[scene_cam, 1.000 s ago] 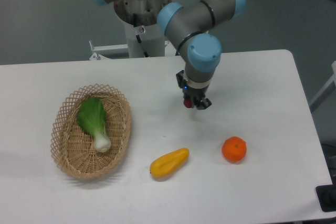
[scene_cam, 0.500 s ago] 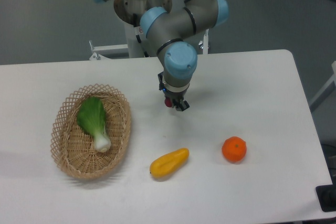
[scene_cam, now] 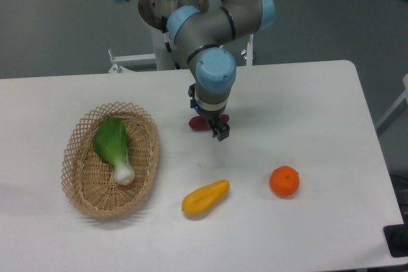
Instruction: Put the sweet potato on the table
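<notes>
The sweet potato [scene_cam: 197, 123] is a small reddish-purple tuber. It shows just left of and under my gripper [scene_cam: 213, 127], low over the white table [scene_cam: 306, 106] near its middle. Its left part and a bit of its right end are visible; the middle is hidden behind the gripper fingers. The gripper points down and is fully open. I cannot tell whether the tuber touches the tabletop.
An oval wicker basket [scene_cam: 80, 186] with a green leafy vegetable [scene_cam: 115, 144] stands at the left. A yellow-orange oblong fruit [scene_cam: 205, 197] lies in front of the gripper. A round orange [scene_cam: 284, 181] lies to the front right.
My gripper moved left with the sweet potato, from right of the table's middle to nearer the basket, and sits slightly lower. More of the tuber now shows at the gripper's left.
</notes>
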